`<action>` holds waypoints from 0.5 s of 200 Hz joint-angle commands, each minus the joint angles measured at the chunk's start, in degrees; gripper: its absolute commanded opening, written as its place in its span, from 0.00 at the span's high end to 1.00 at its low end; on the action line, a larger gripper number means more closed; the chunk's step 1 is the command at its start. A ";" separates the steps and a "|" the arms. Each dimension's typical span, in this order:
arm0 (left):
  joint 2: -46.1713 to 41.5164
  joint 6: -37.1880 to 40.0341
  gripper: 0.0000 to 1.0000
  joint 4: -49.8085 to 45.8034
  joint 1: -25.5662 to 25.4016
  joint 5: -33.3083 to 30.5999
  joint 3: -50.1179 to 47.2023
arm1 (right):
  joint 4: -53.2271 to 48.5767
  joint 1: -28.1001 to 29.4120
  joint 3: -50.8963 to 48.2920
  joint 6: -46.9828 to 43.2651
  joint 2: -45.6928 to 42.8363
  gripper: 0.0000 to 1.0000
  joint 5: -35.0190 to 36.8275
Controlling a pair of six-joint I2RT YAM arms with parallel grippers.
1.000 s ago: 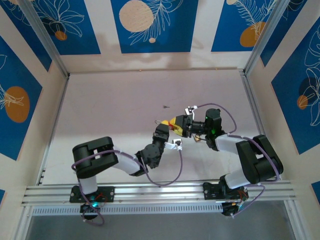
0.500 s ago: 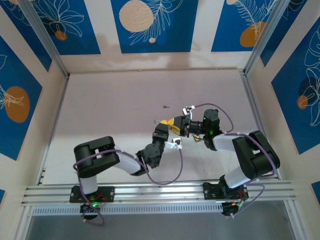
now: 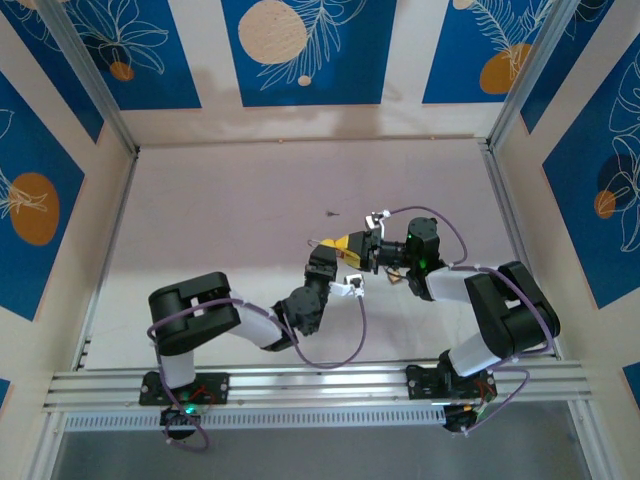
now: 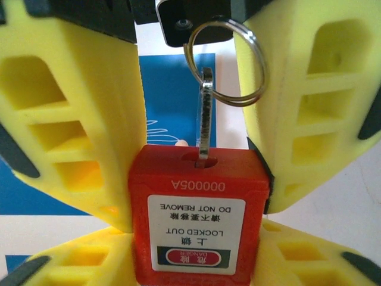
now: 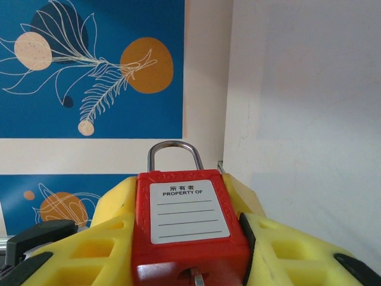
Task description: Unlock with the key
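Observation:
A red padlock (image 4: 199, 196) hangs above the table's middle between both grippers. Its "DO NOT REMOVE" label faces the left wrist camera. The key (image 4: 204, 119) sticks in its keyhole, with its ring (image 4: 238, 65) looped beside it. My left gripper (image 4: 196, 244) has its yellow fingers (image 4: 77, 262) close along both sides of the lock's shackle end; I cannot see whether they press on it. My right gripper (image 5: 190, 256) is shut on the keyhole end of the padlock (image 5: 190, 226). The steel shackle (image 5: 172, 149) is closed and points away from it. From above, left gripper (image 3: 338, 247) and right gripper (image 3: 362, 247) meet at about a right angle.
A small dark speck (image 3: 331, 213) lies on the pale table (image 3: 240, 200) behind the grippers. Blue patterned wall panels (image 3: 300, 50) enclose the back and sides. An aluminium rail (image 3: 320, 385) carries both arm bases, and purple cables (image 3: 340, 350) loop near the left arm.
My right gripper has shifted slightly left and its fingers have closed in around the padlock's keyhole end. The left arm has hardly moved.

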 commanded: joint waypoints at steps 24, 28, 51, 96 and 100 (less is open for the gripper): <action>-3.43 -4.36 0.30 1.93 -0.02 1.60 -0.61 | -3.32 -2.30 1.65 -2.37 -2.81 0.71 0.37; -3.82 -4.59 0.29 1.92 -0.04 1.89 -0.83 | -3.86 -2.46 1.71 -2.69 -3.11 0.71 0.28; -5.80 -6.54 0.20 1.16 -0.26 2.89 -1.98 | -7.37 -3.85 2.03 -4.73 -4.82 0.72 0.32; -13.87 -14.45 0.15 -10.04 -0.22 4.78 -3.92 | -12.65 -7.68 2.18 -8.10 -8.12 0.72 -1.03; -15.29 -15.91 0.15 -12.27 -0.15 5.07 -3.90 | -13.60 -8.14 2.20 -8.72 -8.45 0.72 -1.20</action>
